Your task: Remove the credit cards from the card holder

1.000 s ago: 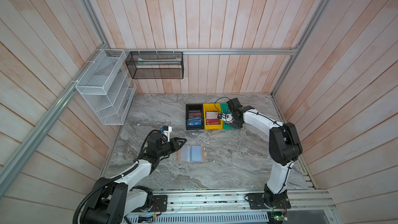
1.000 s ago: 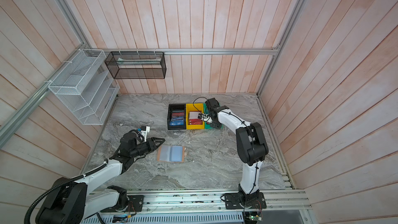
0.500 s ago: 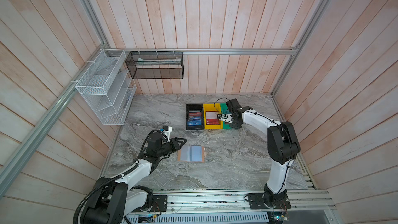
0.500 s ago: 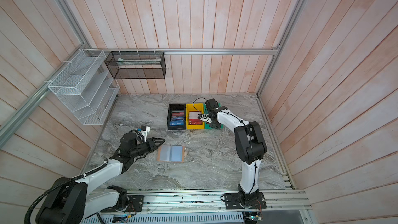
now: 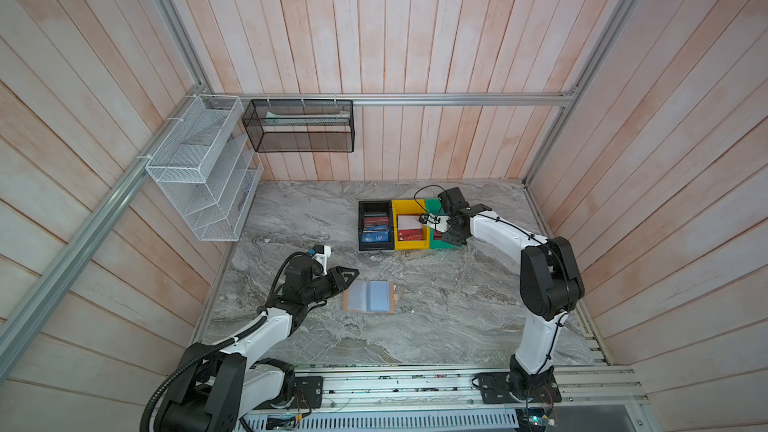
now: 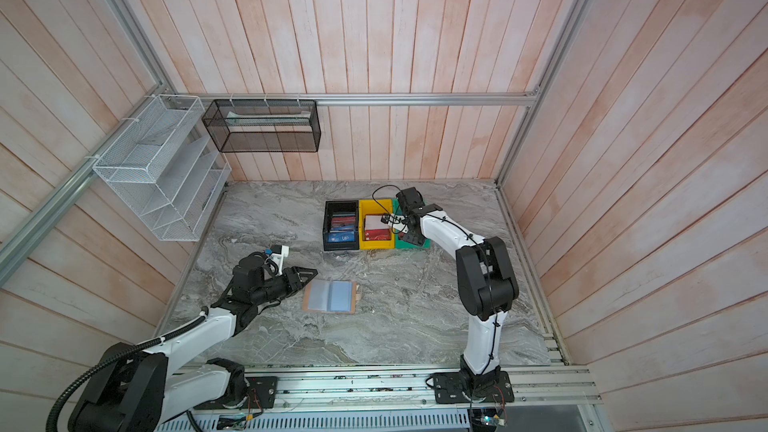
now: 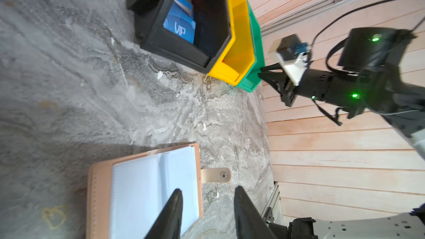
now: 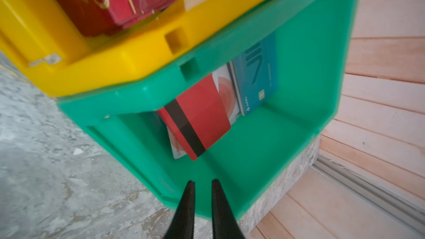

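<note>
Left arm (image 5: 266, 326) and right arm (image 5: 498, 232): white link shells, black joint housings, thin black cables tied along the links. Black corrugated hose (image 5: 174, 371) at left base; green indicator lights (image 7: 354, 95) on right wrist; fingers (image 8: 184, 205) black, tapered.

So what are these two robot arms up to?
They are busy with cards and a card holder, which lies open, its showing sleeves apparently empty. The left arm's jaws stand open at its edge. The right arm's jaws, narrowly parted and empty, hang over a green bin where several cards lie.
</note>
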`<state>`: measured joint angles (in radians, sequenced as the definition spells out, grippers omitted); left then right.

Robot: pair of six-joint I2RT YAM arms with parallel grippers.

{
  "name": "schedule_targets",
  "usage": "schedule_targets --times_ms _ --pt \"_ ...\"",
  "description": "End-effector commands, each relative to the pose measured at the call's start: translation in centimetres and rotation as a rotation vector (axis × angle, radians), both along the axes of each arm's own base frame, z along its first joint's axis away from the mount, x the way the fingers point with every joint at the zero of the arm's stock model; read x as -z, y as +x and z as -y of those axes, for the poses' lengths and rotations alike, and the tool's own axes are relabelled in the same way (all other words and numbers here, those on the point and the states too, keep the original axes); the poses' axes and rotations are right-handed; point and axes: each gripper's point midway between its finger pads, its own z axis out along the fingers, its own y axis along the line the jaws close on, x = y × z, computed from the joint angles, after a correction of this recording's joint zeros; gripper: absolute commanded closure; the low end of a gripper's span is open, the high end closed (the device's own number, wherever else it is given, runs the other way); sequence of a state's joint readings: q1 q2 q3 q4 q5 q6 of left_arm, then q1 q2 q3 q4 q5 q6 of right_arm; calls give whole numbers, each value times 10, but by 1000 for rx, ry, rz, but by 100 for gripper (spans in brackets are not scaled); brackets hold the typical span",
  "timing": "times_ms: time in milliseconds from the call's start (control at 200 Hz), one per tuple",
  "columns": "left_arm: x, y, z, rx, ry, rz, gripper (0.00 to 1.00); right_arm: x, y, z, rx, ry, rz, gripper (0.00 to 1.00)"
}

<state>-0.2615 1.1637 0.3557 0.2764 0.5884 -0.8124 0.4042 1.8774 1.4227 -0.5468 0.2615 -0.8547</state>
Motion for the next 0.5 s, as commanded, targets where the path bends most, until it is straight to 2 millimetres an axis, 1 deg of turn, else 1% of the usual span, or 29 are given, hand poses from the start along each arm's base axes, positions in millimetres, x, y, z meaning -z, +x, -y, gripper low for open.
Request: schedule_targets --times_ms 0,105,120,200,240,365,495 --pt "8 1 -12 -44 73 -21 60 -32 -18 -22 51 247 10 83" --pt "17 1 -21 -77 140 -56 60 -52 -35 -37 61 429 29 83" --pt "19 1 -23 -83 151 -60 60 -52 -39 -39 64 453 27 83" --pt "16 5 -31 -117 200 -42 60 -69 -49 -42 85 589 79 82" --pt "11 9 -36 -138 225 -22 59 -78 -54 -40 108 652 114 80" --pt "-15 23 -53 -199 331 78 56 -101 -63 -20 208 803 258 74" --pt "-49 41 -80 -310 439 211 51 -122 -66 24 357 860 523 63"
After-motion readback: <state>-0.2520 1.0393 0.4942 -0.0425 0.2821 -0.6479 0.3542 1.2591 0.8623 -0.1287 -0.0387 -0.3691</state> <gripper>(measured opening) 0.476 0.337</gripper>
